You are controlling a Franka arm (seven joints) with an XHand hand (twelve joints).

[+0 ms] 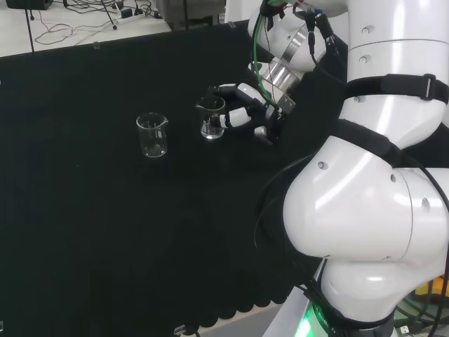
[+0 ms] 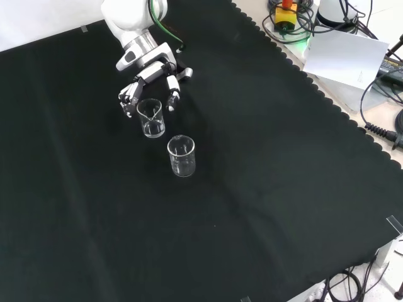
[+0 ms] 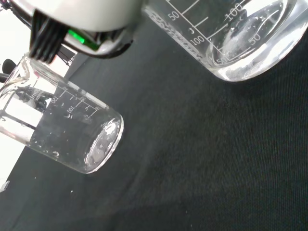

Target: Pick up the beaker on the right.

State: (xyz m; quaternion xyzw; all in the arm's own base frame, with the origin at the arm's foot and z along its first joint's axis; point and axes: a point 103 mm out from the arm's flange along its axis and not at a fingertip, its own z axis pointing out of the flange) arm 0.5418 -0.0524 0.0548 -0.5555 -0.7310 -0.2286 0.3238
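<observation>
Two clear glass beakers stand upright on the black cloth. In the head view the right beaker [image 1: 210, 118] is just left of the hand [image 1: 244, 112], and the left beaker [image 1: 152, 135] stands apart. The hand's fingers [image 1: 226, 90] reach along both sides of the right beaker, relaxed and spread, not curled onto the glass. From the front, the hand [image 2: 148, 75] comes down from the top, with fingers [image 2: 128, 97] and thumb [image 2: 171, 97] flanking the near beaker [image 2: 151, 117]; the other beaker [image 2: 181, 155] stands lower. The wrist view has the near beaker [image 3: 240, 38] close and the other [image 3: 62, 130] beyond.
The arm's white links [image 1: 379, 175] stand at the head view's right. In the front view the cloth's scalloped edge [image 2: 315, 88] runs down the right, with a white sheet [image 2: 346, 56] and cables beyond it. Open cloth lies below both beakers.
</observation>
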